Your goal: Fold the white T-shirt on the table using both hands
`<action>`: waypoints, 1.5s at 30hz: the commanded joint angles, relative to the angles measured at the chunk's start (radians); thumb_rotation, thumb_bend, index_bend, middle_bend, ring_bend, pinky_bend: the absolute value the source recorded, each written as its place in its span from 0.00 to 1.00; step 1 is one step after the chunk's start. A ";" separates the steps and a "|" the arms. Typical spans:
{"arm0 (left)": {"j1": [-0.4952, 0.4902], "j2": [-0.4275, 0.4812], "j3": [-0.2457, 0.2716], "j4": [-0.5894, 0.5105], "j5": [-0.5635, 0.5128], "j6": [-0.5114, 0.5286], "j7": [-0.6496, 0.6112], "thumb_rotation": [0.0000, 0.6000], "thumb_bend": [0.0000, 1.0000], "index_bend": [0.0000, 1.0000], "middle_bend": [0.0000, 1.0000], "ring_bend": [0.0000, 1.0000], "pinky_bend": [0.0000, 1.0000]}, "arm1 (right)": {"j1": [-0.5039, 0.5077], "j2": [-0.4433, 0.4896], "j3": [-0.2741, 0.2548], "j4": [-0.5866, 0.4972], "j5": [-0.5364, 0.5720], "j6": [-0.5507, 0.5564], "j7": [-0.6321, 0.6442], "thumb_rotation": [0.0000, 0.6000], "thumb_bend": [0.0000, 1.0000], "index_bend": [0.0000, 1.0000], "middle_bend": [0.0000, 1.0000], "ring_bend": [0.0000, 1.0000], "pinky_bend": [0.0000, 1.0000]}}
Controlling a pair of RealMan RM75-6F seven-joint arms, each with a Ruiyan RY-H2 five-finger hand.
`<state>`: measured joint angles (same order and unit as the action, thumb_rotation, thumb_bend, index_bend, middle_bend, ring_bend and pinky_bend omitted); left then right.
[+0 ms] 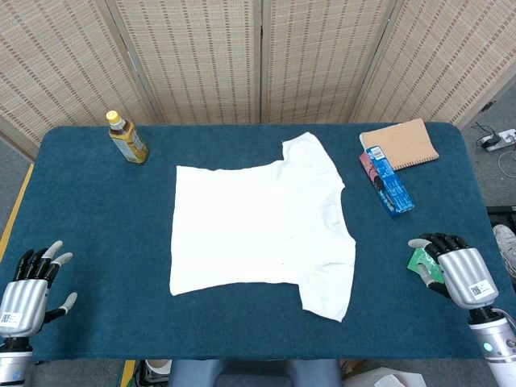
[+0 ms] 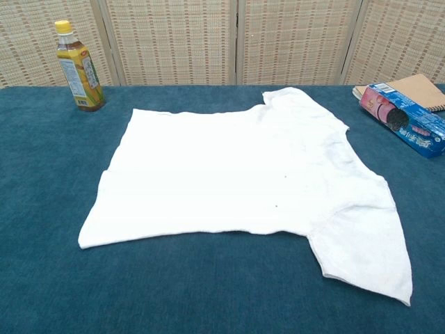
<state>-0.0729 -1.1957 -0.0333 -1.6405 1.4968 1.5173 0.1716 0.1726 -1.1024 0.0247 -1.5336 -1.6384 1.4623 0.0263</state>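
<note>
The white T-shirt (image 1: 262,222) lies spread flat on the blue table (image 1: 97,210), collar toward the right and hem toward the left; the chest view shows the T-shirt (image 2: 243,177) too. My left hand (image 1: 28,290) sits at the near left corner, fingers apart, holding nothing, well clear of the shirt. My right hand (image 1: 451,266) sits at the near right edge with its fingers bent over a small green object (image 1: 421,263). Whether it grips that object is unclear. Neither hand appears in the chest view.
A yellow-capped tea bottle (image 1: 127,139) stands at the back left, also seen as the bottle (image 2: 78,68) in the chest view. A brown notebook (image 1: 401,144) and a blue snack box (image 1: 386,181) lie at the back right. A folding screen (image 1: 258,56) stands behind the table.
</note>
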 commanded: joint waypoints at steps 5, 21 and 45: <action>0.001 -0.010 -0.008 0.010 -0.001 0.010 -0.003 1.00 0.27 0.24 0.09 0.09 0.00 | 0.005 -0.001 0.001 0.001 -0.001 -0.006 0.000 1.00 0.37 0.35 0.33 0.29 0.33; 0.001 -0.007 -0.011 -0.001 0.008 0.016 0.000 1.00 0.27 0.25 0.09 0.09 0.00 | 0.067 -0.005 -0.036 0.022 -0.109 -0.065 -0.002 1.00 0.34 0.35 0.33 0.29 0.33; -0.207 -0.134 0.039 0.197 0.199 -0.217 -0.122 1.00 0.24 0.30 0.11 0.16 0.07 | 0.088 0.014 -0.012 -0.016 -0.090 -0.045 -0.067 1.00 0.29 0.35 0.33 0.29 0.33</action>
<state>-0.2615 -1.3087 0.0007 -1.4640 1.6833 1.3186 0.0541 0.2609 -1.0892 0.0123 -1.5483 -1.7294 1.4177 -0.0395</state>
